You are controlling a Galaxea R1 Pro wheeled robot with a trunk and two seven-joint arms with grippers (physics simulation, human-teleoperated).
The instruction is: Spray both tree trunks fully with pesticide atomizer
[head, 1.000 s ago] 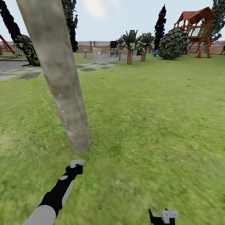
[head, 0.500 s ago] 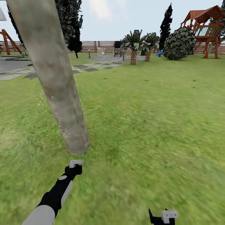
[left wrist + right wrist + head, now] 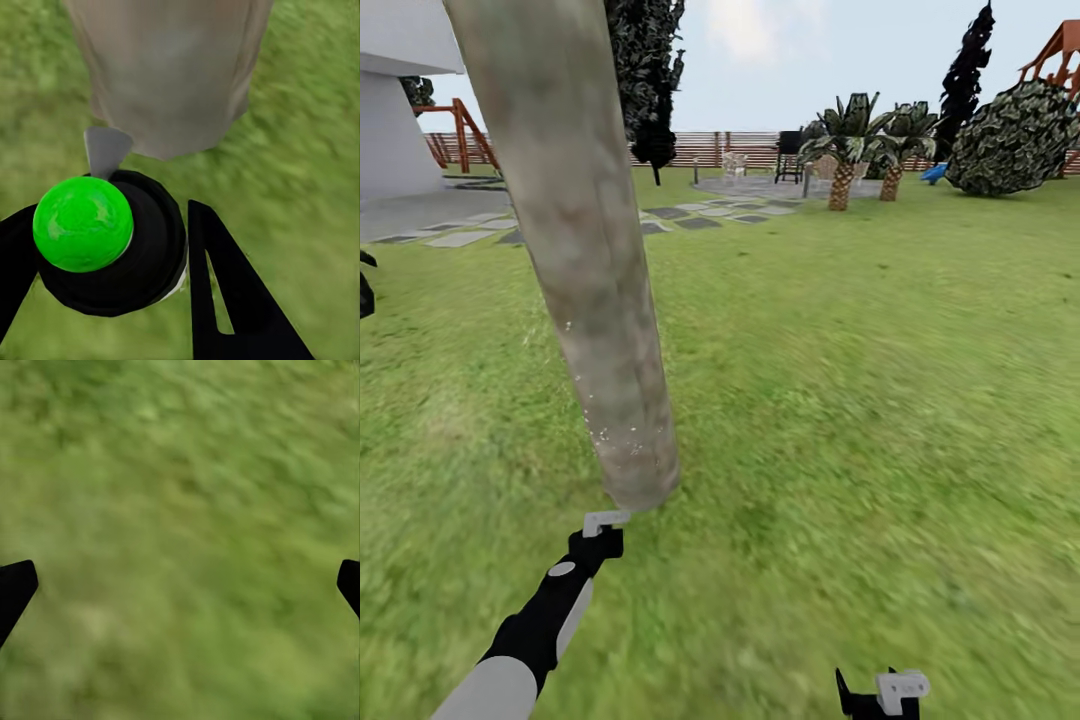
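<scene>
I am holding the sprayer [image 3: 105, 244] in my left gripper [image 3: 105, 262] close to the trunk [image 3: 585, 250], right gripper [image 3: 180, 585] gaping empty, and I am probably risking bumping the nozzle [image 3: 605, 521] into the bark.

Smooth trunk, soft grass

The tree trunk [image 3: 585, 260] looks smooth and matt, like blotchy stone. The pesticide atomizer [image 3: 101, 240] looks like shiny plastic. The grass [image 3: 860, 400] looks fuzzy.

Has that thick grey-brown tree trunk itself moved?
No. The thick grey-brown tree trunk shifted together with the brown slatted fence: the camera turned.
</scene>
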